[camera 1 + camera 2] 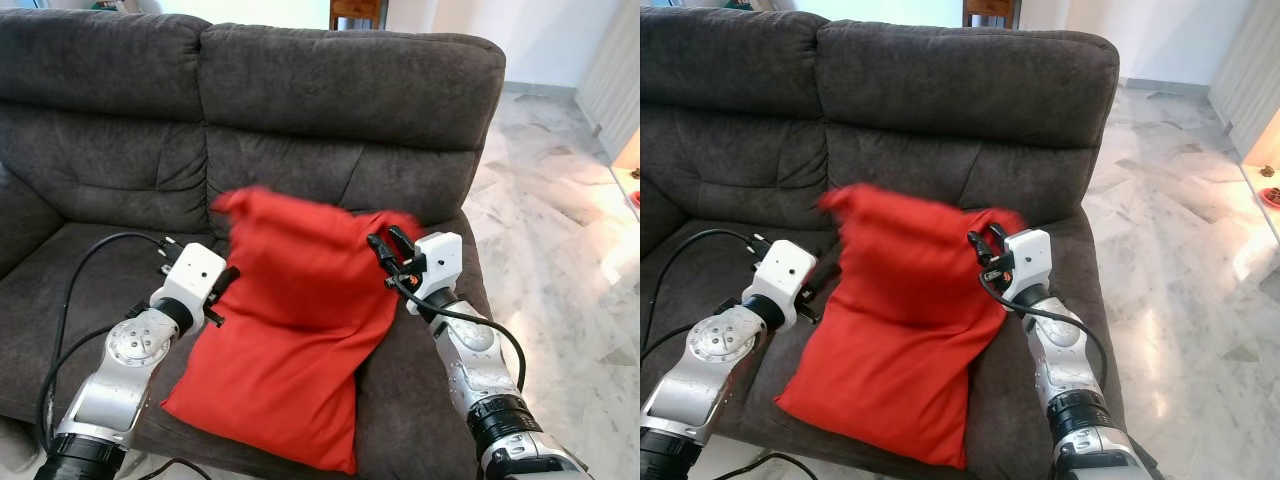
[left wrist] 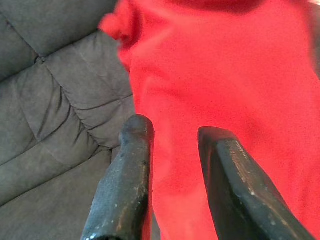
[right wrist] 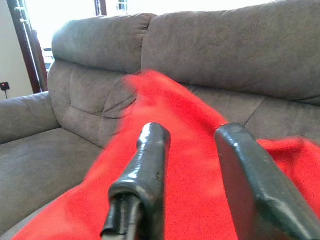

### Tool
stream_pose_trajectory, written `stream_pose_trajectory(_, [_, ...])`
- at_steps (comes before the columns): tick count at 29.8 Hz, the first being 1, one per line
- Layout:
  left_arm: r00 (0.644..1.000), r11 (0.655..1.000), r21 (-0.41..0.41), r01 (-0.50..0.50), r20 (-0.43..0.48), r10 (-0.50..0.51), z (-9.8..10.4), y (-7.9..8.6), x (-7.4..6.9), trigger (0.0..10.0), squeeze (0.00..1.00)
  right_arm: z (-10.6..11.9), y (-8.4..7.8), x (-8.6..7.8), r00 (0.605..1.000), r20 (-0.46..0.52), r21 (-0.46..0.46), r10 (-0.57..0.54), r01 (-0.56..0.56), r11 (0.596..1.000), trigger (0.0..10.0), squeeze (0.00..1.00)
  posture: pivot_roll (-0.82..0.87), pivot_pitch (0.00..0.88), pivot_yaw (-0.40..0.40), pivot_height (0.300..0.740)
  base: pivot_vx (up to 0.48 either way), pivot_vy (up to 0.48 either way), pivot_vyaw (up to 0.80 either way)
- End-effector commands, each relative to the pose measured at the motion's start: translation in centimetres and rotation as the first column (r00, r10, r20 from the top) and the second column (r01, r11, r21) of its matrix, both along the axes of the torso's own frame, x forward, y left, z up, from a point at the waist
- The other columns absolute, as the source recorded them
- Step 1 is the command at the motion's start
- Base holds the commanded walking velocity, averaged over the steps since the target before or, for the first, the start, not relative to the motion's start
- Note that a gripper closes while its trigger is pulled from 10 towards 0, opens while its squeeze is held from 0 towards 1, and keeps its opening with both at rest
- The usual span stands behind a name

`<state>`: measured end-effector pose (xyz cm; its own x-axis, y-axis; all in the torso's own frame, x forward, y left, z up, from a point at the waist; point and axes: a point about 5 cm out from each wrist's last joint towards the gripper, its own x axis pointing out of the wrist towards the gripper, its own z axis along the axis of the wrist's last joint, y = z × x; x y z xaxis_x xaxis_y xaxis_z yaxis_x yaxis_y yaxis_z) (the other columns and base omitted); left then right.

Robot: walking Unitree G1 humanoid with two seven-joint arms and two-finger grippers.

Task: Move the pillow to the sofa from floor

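While the pillow settles on the seat, the status reads as follows.

Pillow: the red pillow [image 1: 290, 340] lies on the seat of the sofa [image 1: 350, 90], upper end toward the backrest (that end is blurred), lower corner near the front edge.
Left gripper: the left gripper [image 1: 228, 292] is just beside the pillow's left edge, fingers spread, gripping nothing.
Right gripper: the right gripper [image 1: 388, 250] is at the pillow's upper right corner, fingers apart, nothing pinched.
Step in hand: release, judged complete or nearly so.
Next move: draw both arms clear without dragging the fabric; check the overhanging corner does not slip off.
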<state>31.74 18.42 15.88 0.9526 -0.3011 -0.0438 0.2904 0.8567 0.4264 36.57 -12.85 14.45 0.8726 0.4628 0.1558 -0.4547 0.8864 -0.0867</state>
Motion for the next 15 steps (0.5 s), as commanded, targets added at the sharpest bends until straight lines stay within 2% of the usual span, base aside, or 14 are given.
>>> stream_pose_trajectory(1, [1.000, 1.000, 0.014, 0.002, -0.024, -0.002, -0.7, 0.0, -0.2, 10.0, 1.00, 0.0, 0.0, 0.1, 1.000, -0.004, -0.006, -0.003, 0.003, 1.000, 10.0, 0.64, 0.14, 0.119, 0.012, 0.740, 0.000, 0.000, 0.00])
stream_pose_trajectory(2, [1.000, 1.000, 0.014, -0.001, -0.029, 0.001, -0.9, 0.0, -0.2, 10.0, 1.00, -0.2, -0.3, 0.1, 1.000, -0.006, -0.006, -0.027, 0.027, 1.000, 10.0, 0.00, 0.14, 0.118, 0.012, 0.740, 0.000, 0.000, 0.00])
stream_pose_trajectory(3, [0.999, 1.000, 0.018, -0.005, -0.033, 0.006, -1.1, 0.0, -0.2, 10.0, 1.00, -0.3, -0.6, 0.1, 0.999, -0.012, -0.004, -0.052, 0.052, 0.999, 10.0, 0.00, 0.14, 0.117, 0.012, 0.740, 0.000, 0.000, 0.00])
stream_pose_trajectory(4, [0.999, 1.000, 0.014, -0.009, -0.048, 0.010, -1.6, 0.0, -0.2, 10.0, 0.40, -0.6, -1.4, 0.1, 0.993, -0.025, -0.010, -0.112, 0.112, 0.994, 10.0, 0.00, 0.14, 0.117, 0.014, 0.740, 0.000, 0.000, 0.00])
stream_pose_trajectory(5, [0.997, 1.000, 0.002, -0.022, -0.068, 0.022, -2.3, 0.1, -0.2, 10.0, 0.00, -1.2, -2.5, 0.1, 0.981, -0.043, -0.019, -0.187, 0.186, 0.982, 10.0, 0.00, 0.14, 0.115, 0.014, 0.740, 0.000, 0.000, 0.00])
stream_pose_trajectory(7, [0.991, 0.998, -0.031, -0.055, -0.125, 0.051, -4.1, 0.3, -0.3, 10.0, 0.00, -3.0, -4.9, -0.5, 0.929, -0.126, -0.024, -0.347, 0.347, 0.938, 10.0, 0.00, 0.13, 0.111, 0.019, 0.740, 0.000, 0.000, 0.00])
stream_pose_trajectory(8, [0.988, 0.996, -0.050, -0.068, -0.145, 0.060, -4.8, 0.4, -0.4, 10.0, 0.00, -3.7, -5.7, -0.8, 0.905, -0.156, -0.030, -0.396, 0.397, 0.918, 10.0, 0.00, 0.13, 0.111, 0.019, 0.740, 0.000, 0.000, 0.00])
stream_pose_trajectory(9, [0.988, 0.996, -0.050, -0.068, -0.145, 0.060, -4.8, 0.4, -0.4, 10.0, 0.00, -3.7, -5.7, -0.8, 0.905, -0.156, -0.030, -0.396, 0.397, 0.918, 10.0, 0.00, 0.13, 0.111, 0.019, 0.740, 0.000, 0.000, 0.00])
stream_pose_trajectory(11, [0.967, 0.987, -0.092, -0.135, -0.227, 0.111, -7.3, 1.0, -0.6, 10.0, 0.00, -6.5, -8.2, -2.3, 0.799, -0.282, -0.009, -0.532, 0.552, 0.834, 10.0, 0.00, 0.12, 0.094, 0.028, 0.740, 0.000, 0.000, 0.00])
stream_pose_trajectory(12, [0.950, 0.983, -0.083, -0.167, -0.281, 0.137, -9.0, 1.2, -0.8, 10.0, 0.00, -8.3, -9.5, -3.7, 0.723, -0.351, -0.012, -0.596, 0.633, 0.774, 10.0, 0.00, 0.10, 0.077, 0.034, 0.740, 0.000, 0.000, 0.00])
stream_pose_trajectory(13, [0.911, 0.976, -0.059, -0.209, -0.376, 0.172, -11.8, 1.5, -1.6, 10.0, 0.00, -11.5, -11.3, -6.4, 0.587, -0.457, -0.072, -0.669, 0.725, 0.685, 10.0, 0.00, 0.08, 0.051, 0.045, 0.740, 0.000, 0.000, 0.00])
stream_pose_trajectory(14, [0.911, 0.976, -0.059, -0.209, -0.376, 0.172, -11.8, 1.5, -1.6, 10.0, 0.00, -11.5, -11.3, -6.4, 0.587, -0.457, -0.072, -0.669, 0.725, 0.685, 10.0, 0.00, 0.08, 0.051, 0.045, 0.740, 0.000, 0.000, 0.00])
stream_pose_trajectory(15, [0.890, 0.971, -0.055, -0.231, -0.415, 0.188, -12.9, 1.6, -2.0, 10.0, 0.00, -12.7, -12.0, -7.6, 0.533, -0.489, -0.103, -0.691, 0.751, 0.652, 10.0, 0.00, 0.07, 0.044, 0.048, 0.740, 0.000, 0.000, 0.00])
